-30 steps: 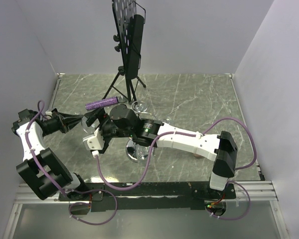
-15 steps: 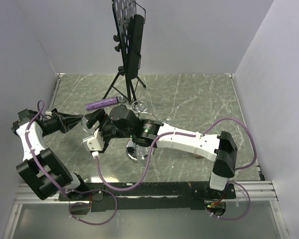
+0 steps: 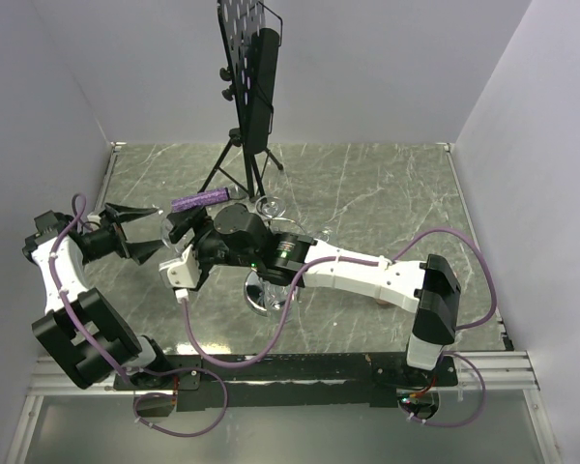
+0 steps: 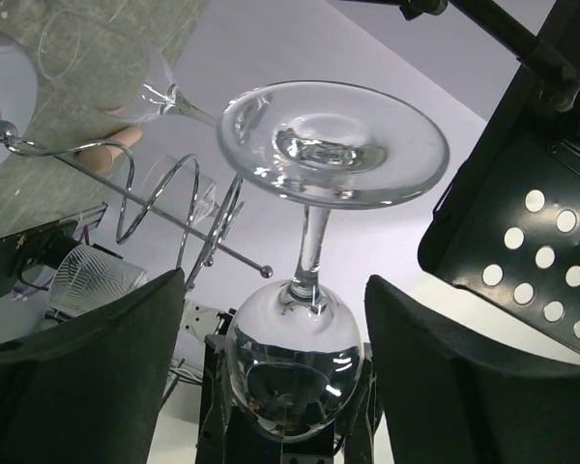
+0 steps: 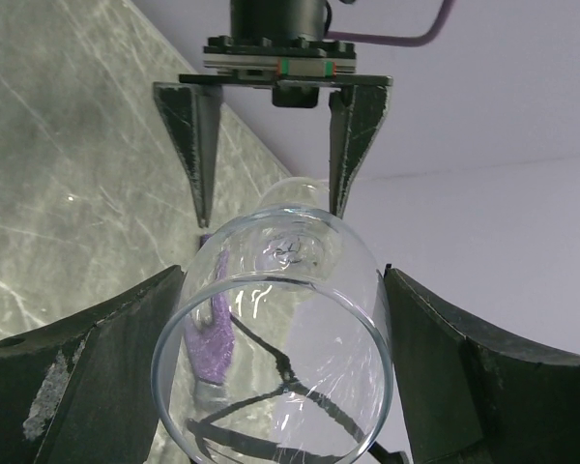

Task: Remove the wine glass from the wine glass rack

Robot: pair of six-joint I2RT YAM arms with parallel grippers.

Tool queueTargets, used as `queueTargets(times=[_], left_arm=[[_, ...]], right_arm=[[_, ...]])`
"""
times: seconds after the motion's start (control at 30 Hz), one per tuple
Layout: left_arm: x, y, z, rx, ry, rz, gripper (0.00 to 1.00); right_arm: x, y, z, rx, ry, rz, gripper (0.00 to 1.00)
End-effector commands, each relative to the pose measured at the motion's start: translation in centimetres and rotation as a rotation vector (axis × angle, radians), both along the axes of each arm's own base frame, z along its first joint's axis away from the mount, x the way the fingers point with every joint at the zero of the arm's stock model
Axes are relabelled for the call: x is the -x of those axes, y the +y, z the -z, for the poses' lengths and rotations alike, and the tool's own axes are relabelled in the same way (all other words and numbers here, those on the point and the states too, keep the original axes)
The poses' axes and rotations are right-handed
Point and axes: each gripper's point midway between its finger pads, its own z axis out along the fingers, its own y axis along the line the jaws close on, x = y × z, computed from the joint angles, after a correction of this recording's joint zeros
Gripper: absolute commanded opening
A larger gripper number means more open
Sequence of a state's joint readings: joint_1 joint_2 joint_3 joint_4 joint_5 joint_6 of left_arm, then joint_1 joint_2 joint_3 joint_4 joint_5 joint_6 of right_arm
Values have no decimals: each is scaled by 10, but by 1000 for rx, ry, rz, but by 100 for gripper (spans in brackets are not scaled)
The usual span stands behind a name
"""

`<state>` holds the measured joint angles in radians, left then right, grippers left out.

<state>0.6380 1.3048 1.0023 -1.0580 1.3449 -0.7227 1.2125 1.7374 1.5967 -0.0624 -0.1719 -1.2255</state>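
Item: glass, lying sideways in the air beside the rack and clear of its wire arms. Its bowl sits in my right gripper, fingers seemingly closed wide on it, while my left gripper stands spread either side of the foot, gripping nothing. Step, as I judge it: handover, removal done; next I draw the left gripper back without clipping the foot, then set the glass on the table.

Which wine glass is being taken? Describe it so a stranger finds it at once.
In front of the black perforated music stand, the left gripper faces the right gripper above the grey marble table. Between them a clear wine glass lies sideways in the air, bowl in the right gripper's grip; other glasses hang on the chrome wire rack.
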Motion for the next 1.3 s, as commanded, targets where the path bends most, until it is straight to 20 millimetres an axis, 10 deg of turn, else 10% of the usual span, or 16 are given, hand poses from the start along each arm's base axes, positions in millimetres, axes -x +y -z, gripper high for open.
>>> queueTargets(times=[0.0, 0.3, 0.9, 1.27], left_arm=[[-4, 5, -9, -9, -44, -7, 82], [-20, 29, -22, -42, -109, -39, 93], [-43, 57, -5, -53, -72, -81, 94], [-47, 63, 4, -70, -54, -89, 95]], right_arm=[[-6, -20, -84, -211, -133, 40, 66], [-7, -58, -113, -241, -159, 65, 64], [51, -219, -138, -196, 59, 159, 63], [22, -296, -134, -228, 166, 417, 60]])
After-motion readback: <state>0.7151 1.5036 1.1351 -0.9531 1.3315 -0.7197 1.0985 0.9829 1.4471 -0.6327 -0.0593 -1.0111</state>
